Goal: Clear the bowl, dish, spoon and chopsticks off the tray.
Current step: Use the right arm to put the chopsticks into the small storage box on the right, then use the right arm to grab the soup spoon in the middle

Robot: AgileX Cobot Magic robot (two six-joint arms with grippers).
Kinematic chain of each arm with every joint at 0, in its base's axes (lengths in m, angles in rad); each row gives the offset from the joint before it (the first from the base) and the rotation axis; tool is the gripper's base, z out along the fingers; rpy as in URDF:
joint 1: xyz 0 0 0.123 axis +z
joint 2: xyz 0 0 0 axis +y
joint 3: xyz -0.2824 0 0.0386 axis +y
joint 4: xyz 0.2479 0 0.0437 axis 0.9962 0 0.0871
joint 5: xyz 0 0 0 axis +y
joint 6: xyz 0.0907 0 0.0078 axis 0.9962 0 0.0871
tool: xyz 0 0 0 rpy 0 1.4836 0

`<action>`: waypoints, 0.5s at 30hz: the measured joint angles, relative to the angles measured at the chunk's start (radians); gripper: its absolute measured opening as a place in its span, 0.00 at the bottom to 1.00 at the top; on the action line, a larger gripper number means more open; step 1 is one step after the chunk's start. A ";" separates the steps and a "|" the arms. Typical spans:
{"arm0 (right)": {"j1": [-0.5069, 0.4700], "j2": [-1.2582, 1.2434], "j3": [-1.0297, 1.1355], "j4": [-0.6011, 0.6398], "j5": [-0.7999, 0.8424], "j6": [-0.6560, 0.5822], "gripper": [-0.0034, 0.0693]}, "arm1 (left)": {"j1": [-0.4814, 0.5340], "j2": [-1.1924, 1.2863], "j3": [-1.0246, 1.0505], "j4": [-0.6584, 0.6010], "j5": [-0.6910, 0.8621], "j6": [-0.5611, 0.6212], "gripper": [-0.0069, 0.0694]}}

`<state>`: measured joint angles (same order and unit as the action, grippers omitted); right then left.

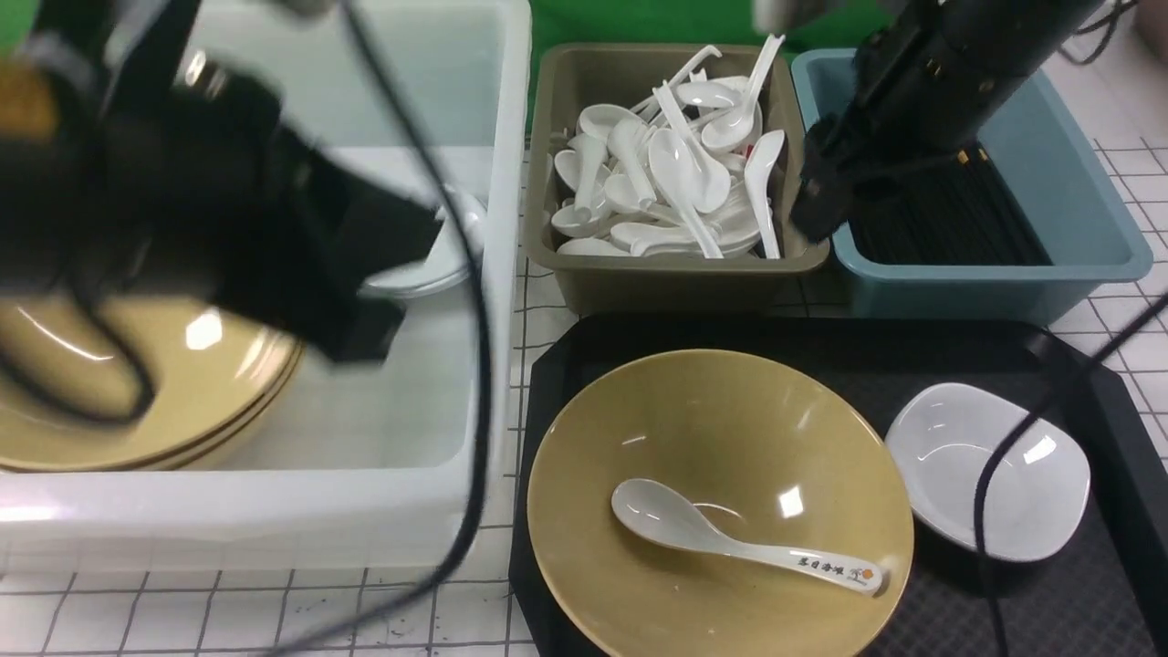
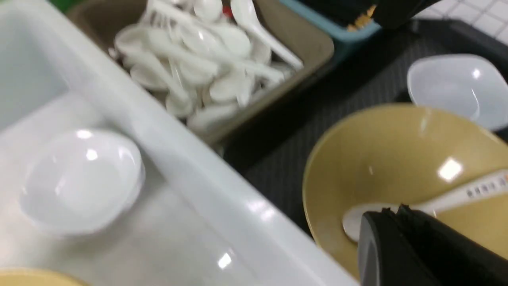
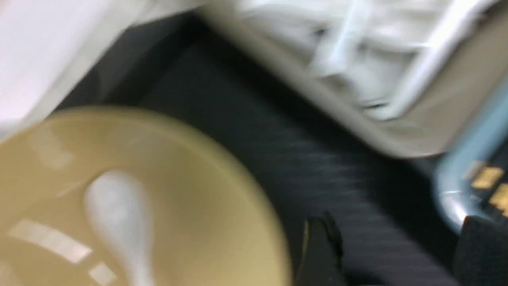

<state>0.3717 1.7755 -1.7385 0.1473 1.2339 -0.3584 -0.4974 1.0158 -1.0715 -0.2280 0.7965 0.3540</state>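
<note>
The big tan bowl (image 1: 785,438) stands on the black tray (image 1: 1077,602) with the printed white spoon (image 1: 730,540) lying inside it. The small white dish (image 1: 1031,493) sits on the tray to the bowl's right. Black chopsticks (image 1: 949,224) lie heaped in the blue bin (image 1: 1086,210); I cannot single out one pair. My right gripper (image 1: 817,205) hangs open and empty over that bin's left edge; in the right wrist view the right gripper (image 3: 401,246) has only tray between its fingers. My left gripper (image 1: 365,333), blurred, is shut on nothing above the white tub (image 1: 274,511).
The white tub holds stacked tan bowls (image 1: 182,383) and white dishes (image 1: 438,265). A brown bin (image 1: 675,283) full of plain white spoons (image 1: 666,173) stands behind the tray. Black cables cross the tub and the tray's right side.
</note>
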 joint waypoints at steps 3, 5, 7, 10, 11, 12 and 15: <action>0.127 -0.059 0.138 0.002 0.004 -0.053 0.70 | 0.000 -0.108 0.129 -0.009 0.008 -0.013 0.08; 0.183 -0.062 0.206 0.003 0.005 -0.091 0.70 | 0.000 -0.155 0.191 -0.015 0.007 -0.014 0.08; 0.238 -0.055 0.263 0.005 0.004 -0.134 0.70 | 0.000 -0.178 0.238 -0.015 -0.003 -0.016 0.08; 0.296 -0.023 0.313 0.003 0.000 -0.175 0.70 | 0.000 -0.186 0.282 -0.015 -0.022 -0.016 0.08; 0.307 -0.009 0.322 -0.002 -0.001 -0.181 0.70 | 0.000 -0.186 0.291 -0.015 -0.027 -0.016 0.08; 0.308 -0.006 0.323 -0.003 -0.002 -0.181 0.70 | 0.000 -0.186 0.293 -0.015 -0.029 -0.016 0.08; 0.317 0.042 0.326 -0.021 -0.013 -0.182 0.70 | 0.000 -0.185 0.302 -0.015 -0.043 -0.016 0.08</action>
<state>0.6882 1.8180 -1.4122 0.1263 1.2211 -0.5405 -0.4974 0.8312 -0.7696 -0.2426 0.7534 0.3381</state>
